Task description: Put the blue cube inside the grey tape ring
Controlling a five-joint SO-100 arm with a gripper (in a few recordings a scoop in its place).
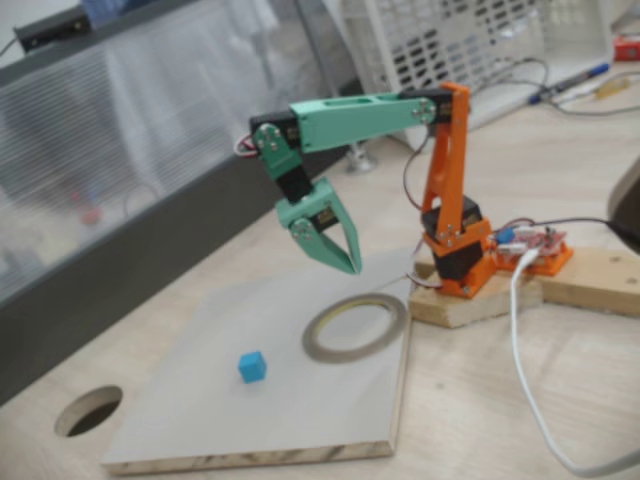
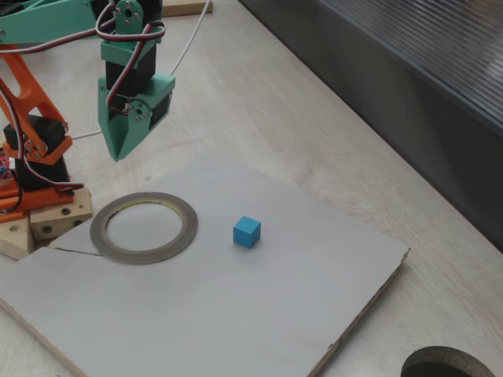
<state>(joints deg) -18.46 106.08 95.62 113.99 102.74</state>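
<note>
The blue cube (image 1: 252, 366) (image 2: 247, 232) rests on the grey board, outside the ring and a short way from it. The grey tape ring (image 1: 355, 327) (image 2: 144, 227) lies flat on the same board, close to the arm's base, with nothing in its opening. My green gripper (image 1: 352, 266) (image 2: 119, 154) hangs in the air above the board's far edge, beyond the ring, its tips pointing down. Its fingers meet at the tip, so it is shut and holds nothing.
The grey board (image 1: 200, 420) (image 2: 236, 314) lies on a wooden table. A dark round hole (image 1: 88, 410) (image 2: 448, 366) is cut in the table beside the board. The orange arm base (image 1: 460, 250) sits on wooden blocks, with a white cable (image 1: 530, 380) trailing from it.
</note>
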